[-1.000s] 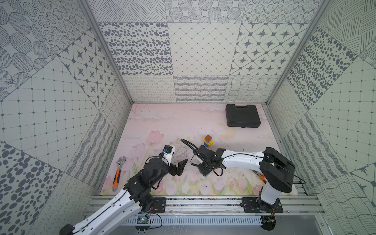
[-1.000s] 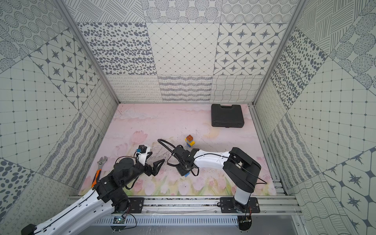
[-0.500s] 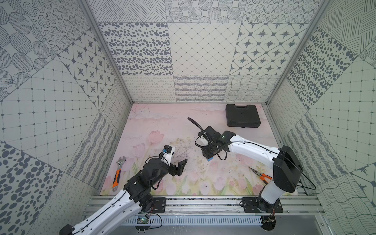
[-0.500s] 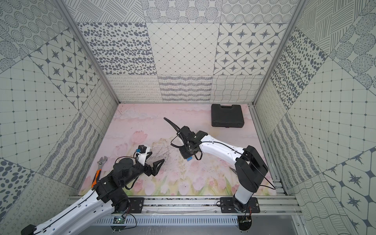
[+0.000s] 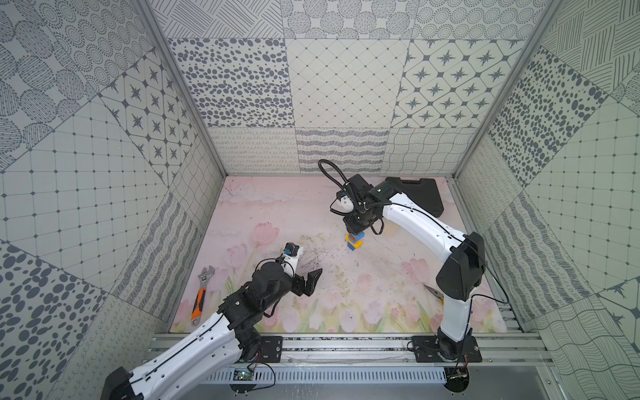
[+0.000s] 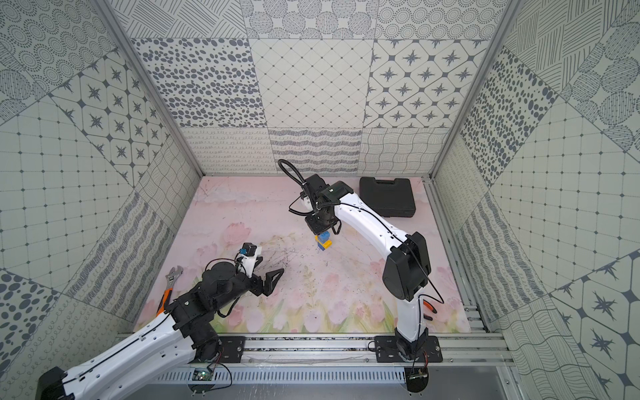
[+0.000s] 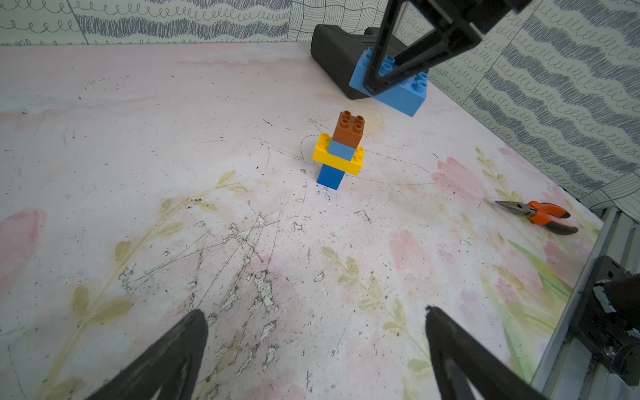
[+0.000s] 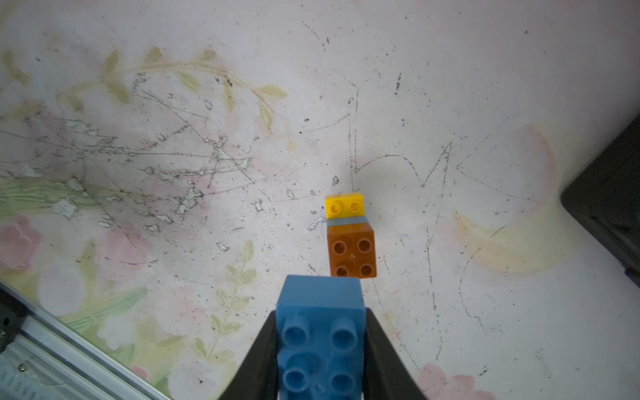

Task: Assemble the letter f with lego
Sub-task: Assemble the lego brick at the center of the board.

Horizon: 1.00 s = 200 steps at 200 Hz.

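A short column of lego [image 5: 354, 242] stands mid-mat, also in the top view [image 6: 324, 241]. From the bottom it has a blue square brick [image 7: 330, 177], a long yellow brick [image 7: 337, 161], a pale blue square and a brown brick [image 7: 349, 130] on top. My right gripper [image 8: 321, 313] is shut on the long blue brick [image 8: 320, 332], which hangs in the air above and just beside the brown brick [image 8: 351, 254], apart from it. My left gripper [image 7: 313, 311] stands open and empty low over the mat, nearer the front than the column.
A black case [image 5: 420, 197] lies at the back right. An orange-handled wrench [image 5: 201, 294] lies at the front left by the wall. Orange-handled pliers [image 7: 540, 214] lie at the front right near the metal rail [image 5: 346, 346].
My right arm has swung from the front middle of the mat toward the back, carrying the long blue brick up over the column. The left arm has not moved.
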Tool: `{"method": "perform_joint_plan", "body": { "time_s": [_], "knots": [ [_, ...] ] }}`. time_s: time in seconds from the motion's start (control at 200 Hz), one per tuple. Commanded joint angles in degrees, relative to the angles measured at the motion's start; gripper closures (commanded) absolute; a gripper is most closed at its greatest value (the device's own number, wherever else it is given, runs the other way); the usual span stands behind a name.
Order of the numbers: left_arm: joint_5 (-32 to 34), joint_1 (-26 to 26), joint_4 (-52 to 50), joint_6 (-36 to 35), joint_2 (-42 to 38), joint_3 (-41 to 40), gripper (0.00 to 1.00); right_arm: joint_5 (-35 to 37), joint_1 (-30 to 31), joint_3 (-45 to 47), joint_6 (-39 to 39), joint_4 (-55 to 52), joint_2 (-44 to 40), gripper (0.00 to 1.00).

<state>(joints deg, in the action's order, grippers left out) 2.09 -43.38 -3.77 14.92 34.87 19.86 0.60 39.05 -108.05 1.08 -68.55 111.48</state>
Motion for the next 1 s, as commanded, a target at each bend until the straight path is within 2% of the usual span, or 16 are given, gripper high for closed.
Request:
{"method": "perform_joint_plan", "body": {
  "time_s": [0.0,0.295,0.675,0.995],
  "knots": [
    [-0.37,0.04,4.30,-0.99,1.32,0.92,0.01,1.42,-1.05,-1.78,-4.41,-2.87,0.36,0.67],
    [1.03,0.20,3.33,-2.26,0.83,0.05,0.01,-2.55,-3.14,1.43,-8.67,1.07,-0.04,0.65],
    [0.81,0.46,3.93,-2.09,1.01,-0.47,0.01,-5.73,-3.29,3.71,-8.73,3.84,1.00,0.65],
    [0.60,0.63,4.02,-1.78,1.21,-0.60,0.01,-5.08,-3.36,5.21,-9.01,5.00,1.72,0.65]
  ]
}}
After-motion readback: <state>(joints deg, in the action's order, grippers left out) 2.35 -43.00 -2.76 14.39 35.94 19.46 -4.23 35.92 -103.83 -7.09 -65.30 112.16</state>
